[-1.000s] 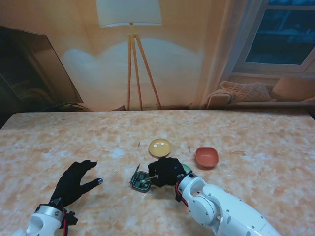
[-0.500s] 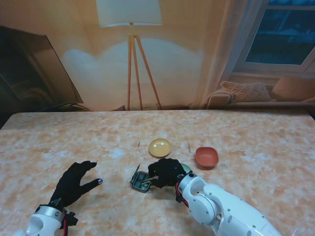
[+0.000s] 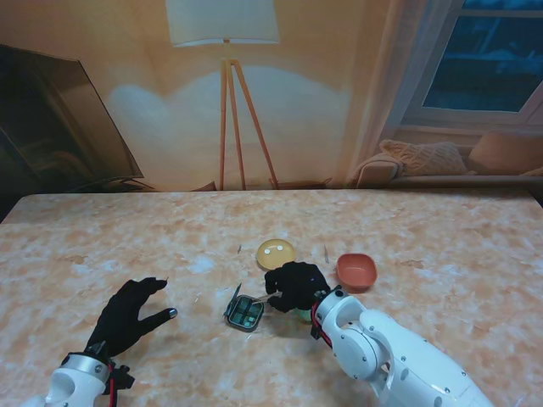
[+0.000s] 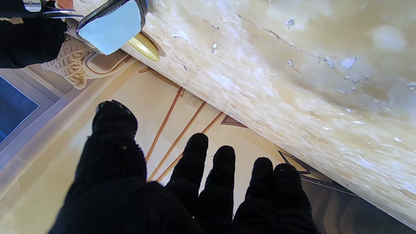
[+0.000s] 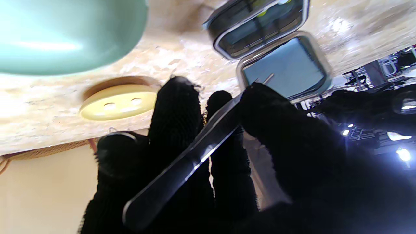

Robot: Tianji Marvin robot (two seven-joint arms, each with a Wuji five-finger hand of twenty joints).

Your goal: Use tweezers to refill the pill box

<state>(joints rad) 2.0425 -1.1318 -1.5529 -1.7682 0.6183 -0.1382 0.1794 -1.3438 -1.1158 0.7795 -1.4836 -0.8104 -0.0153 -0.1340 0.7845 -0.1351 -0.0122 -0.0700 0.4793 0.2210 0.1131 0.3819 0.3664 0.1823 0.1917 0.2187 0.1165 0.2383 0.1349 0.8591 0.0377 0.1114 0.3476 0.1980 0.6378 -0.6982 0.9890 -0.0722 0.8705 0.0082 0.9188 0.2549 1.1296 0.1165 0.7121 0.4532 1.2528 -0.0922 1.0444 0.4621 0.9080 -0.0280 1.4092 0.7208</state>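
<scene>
Stand view: the tweezers (image 5: 191, 148) are held pinched in the right hand (image 3: 296, 286), which is poised just beside the open pill box (image 3: 244, 312), with the yellow dish (image 3: 276, 253) just beyond the fingers and the red bowl (image 3: 356, 270) off to the hand's outer side. A green bowl (image 5: 65, 32) is partly hidden under the wrist. In the right wrist view the tweezers are seen clamped between thumb (image 5: 276, 123) and curled fingers (image 5: 177, 110), tips aimed toward the box's raised lid (image 5: 286, 70); whether a pill is carried cannot be told. Trouble is judged likely if the tips are swung too low, since the light box could be nudged or its lid knocked shut, and a loosened pinch could let the tool twist. The left hand (image 3: 129, 314) is kept spread and empty, palm sideways, well apart from the box.
</scene>
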